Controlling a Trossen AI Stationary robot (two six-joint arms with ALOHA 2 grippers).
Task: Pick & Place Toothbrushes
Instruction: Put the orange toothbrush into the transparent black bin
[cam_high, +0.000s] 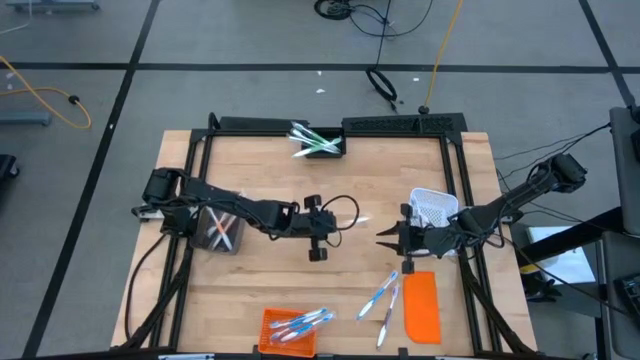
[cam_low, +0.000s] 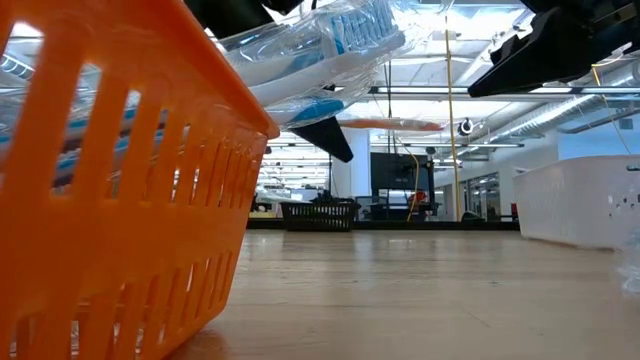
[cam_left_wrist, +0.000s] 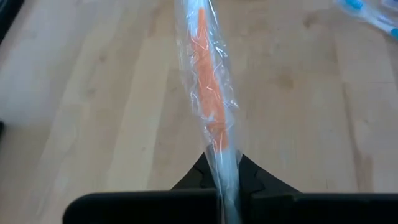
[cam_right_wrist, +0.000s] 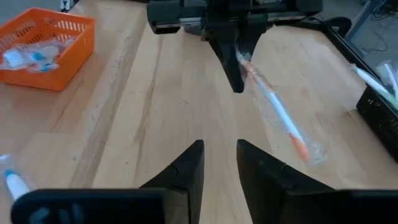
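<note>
Two arms over a wooden surface (cam_high: 250, 280) on a grey tiled floor (cam_high: 250, 40) with cables. Left hand (cam_right_wrist: 236, 84), frame centre, clamped on a wrapped orange toothbrush (cam_right_wrist: 273, 106) held above the wood. Right hand (cam_right_wrist: 219, 163), just right of it, fingers apart, empty. More toothbrushes (cam_high: 385, 297) lie lower centre, beside an orange lid (cam_high: 421, 305); others fill the orange basket (cam_high: 288, 331) at bottom. Low view: open hall behind.

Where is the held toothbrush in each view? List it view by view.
High: toothbrush mid-table, just beyond the left gripper.
Low: upper middle, a level orange streak.
Left wrist: centre, rising from the gripper.
Right wrist: right of centre, slanting.
Shared landmark: the left gripper clamping it.
</note>
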